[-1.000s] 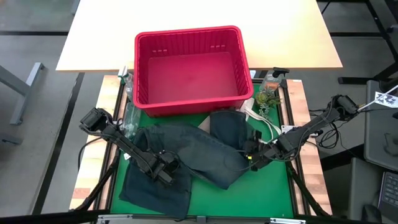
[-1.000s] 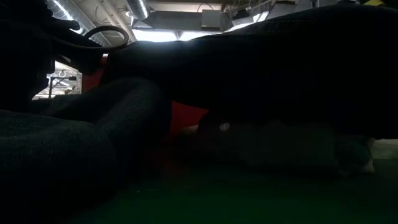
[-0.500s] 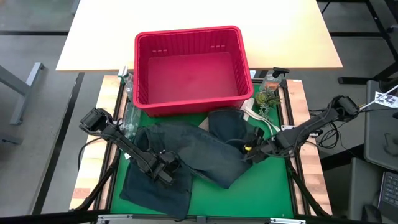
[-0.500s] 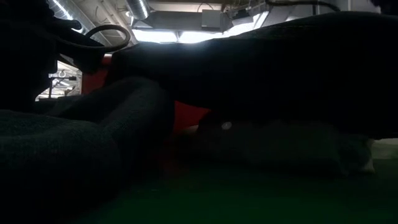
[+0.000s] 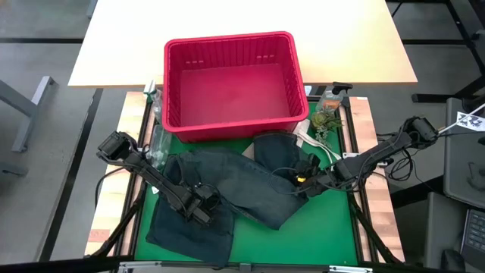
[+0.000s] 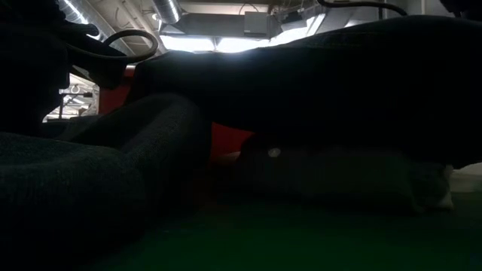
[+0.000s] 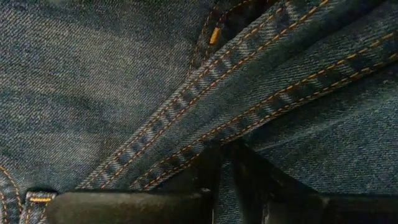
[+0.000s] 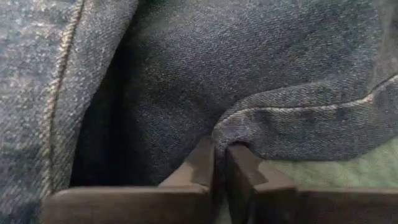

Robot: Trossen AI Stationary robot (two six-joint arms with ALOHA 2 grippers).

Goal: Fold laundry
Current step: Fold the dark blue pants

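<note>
**Both grippers pinched on the jeans over the green mat**

You are working on a green mat [image 5: 318,220] framed by a pale wooden table [image 5: 110,205], with a larger light tabletop [image 5: 242,19] butted against its far side and grey floor around both. In the low view the room behind shows bright ceiling lights [image 6: 169,11] and ducts above dark cloth.

The red basket [image 5: 233,85] sits at the far edge of the mat, and you can see its bare floor. Just beside its right corner stand a small pump bottle [image 5: 333,95] and a bit of green plant [image 5: 324,120]; a clear bottle [image 5: 157,102] stands at its left corner.

The dark blue jeans [image 5: 227,186] lie crumpled across the middle of the mat, one end reaching the near left corner, the other bunched near the basket's front wall.

Your left gripper [image 5: 201,211] is low on the left part of the jeans; its wrist view shows the fingers [image 7: 208,171] closed on a stitched seam. Your right gripper [image 5: 303,180] is at the jeans' right edge, its fingers [image 8: 202,162] pressed together on a fold of denim [image 8: 292,124], with the mat showing just past it.
</note>
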